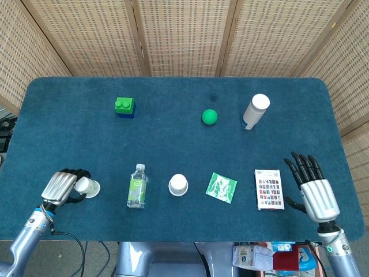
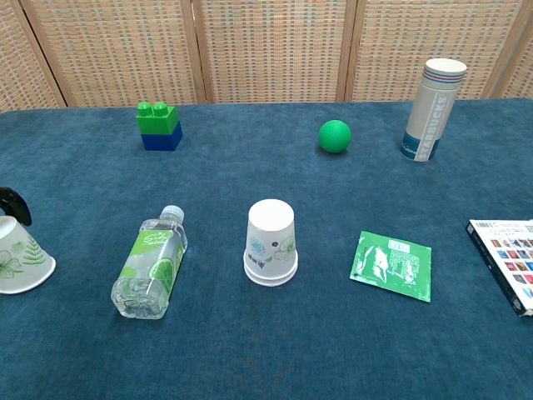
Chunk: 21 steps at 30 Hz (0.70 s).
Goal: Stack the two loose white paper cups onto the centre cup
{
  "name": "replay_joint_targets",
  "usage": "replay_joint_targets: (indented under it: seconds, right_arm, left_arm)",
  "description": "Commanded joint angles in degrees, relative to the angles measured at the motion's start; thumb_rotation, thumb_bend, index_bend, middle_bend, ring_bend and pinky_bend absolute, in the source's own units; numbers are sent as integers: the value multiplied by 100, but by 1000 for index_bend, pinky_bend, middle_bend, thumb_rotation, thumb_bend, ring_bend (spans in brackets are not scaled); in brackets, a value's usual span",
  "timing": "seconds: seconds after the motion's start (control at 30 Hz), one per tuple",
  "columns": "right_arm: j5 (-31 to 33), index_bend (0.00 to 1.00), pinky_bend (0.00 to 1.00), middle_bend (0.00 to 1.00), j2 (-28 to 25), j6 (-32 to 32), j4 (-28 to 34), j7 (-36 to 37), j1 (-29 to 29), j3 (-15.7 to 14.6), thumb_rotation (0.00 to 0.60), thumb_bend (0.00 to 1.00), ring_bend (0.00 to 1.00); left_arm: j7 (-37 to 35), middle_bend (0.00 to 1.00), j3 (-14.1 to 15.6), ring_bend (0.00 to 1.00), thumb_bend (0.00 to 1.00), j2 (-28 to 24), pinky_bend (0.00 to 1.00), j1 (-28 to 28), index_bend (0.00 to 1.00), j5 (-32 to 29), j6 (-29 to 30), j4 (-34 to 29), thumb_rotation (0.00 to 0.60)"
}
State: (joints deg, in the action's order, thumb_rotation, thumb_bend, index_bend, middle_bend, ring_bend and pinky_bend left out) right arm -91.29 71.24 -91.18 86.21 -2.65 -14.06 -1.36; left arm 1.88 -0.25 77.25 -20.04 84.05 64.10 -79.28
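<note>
1. Left hand [image 1: 59, 187] has fingers curled over a white paper cup with green leaf print [image 1: 87, 186], gripping it at the table's front left.
2. Right hand [image 1: 314, 193] hovers spread, holding nothing, beside a printed card box [image 1: 269, 188].
3. Upside-down white centre cup [image 2: 271, 242] stands between a lying clear plastic bottle [image 2: 152, 263] and a green foil sachet [image 2: 392, 264].

My left hand [image 1: 59, 187]: silver ribbed back, black fingers.
My right hand [image 1: 314, 193]: same.
My forearms: grey-blue.
</note>
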Motion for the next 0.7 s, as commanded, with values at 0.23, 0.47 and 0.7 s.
replay_joint_targets:
  seconds: [0.23, 0.47, 0.7]
  right_arm:
    - [-48, 77, 0, 0, -5, 66, 10, 27, 64, 92, 600, 0, 0]
    - [-85, 80, 0, 0, -15, 112, 26, 36, 105, 170, 600, 0, 0]
    - [-93, 93, 0, 1, -6, 155, 34, 2, 131, 239, 600, 0, 0]
  left_arm:
    - [-77, 406, -119, 407, 262, -135, 349, 11, 361, 57, 313, -233, 600]
    - [-164, 405, -625, 411, 263, -744, 349, -458, 361, 254, 359, -1234, 600]
    - [133, 405, -1050, 411, 262, -970, 349, -1189, 361, -40, -447, -1983, 600]
